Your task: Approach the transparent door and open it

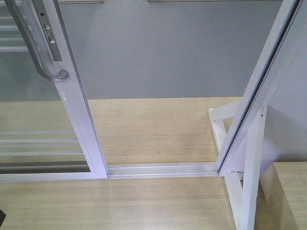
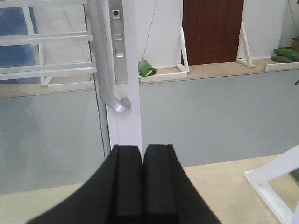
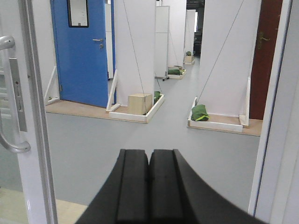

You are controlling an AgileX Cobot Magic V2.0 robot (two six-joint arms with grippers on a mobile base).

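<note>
Glass door (image 1: 72, 96), white frame, curved grey handle (image 1: 36, 43).
Stands slid aside; left gripper (image 2: 142, 182) and right gripper (image 3: 149, 186) fingers pressed together, empty.

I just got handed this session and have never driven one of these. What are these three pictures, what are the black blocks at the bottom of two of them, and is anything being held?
This is a two-armed robot on a rolling base. The front-facing view looks down at the wooden floor and a white floor track in a doorway. On its left stands the transparent door, a glass panel in a white frame with a curved grey handle. On the right is another white frame, with an open gap between them.

The other two pictures come from cameras on the wrists. The black blocks are each arm's own fingers. The left gripper points at the door's white rail just below the handle, without touching it. The right gripper points through the gap toward a grey hall with a blue door. Both look shut, and neither holds anything.
</note>
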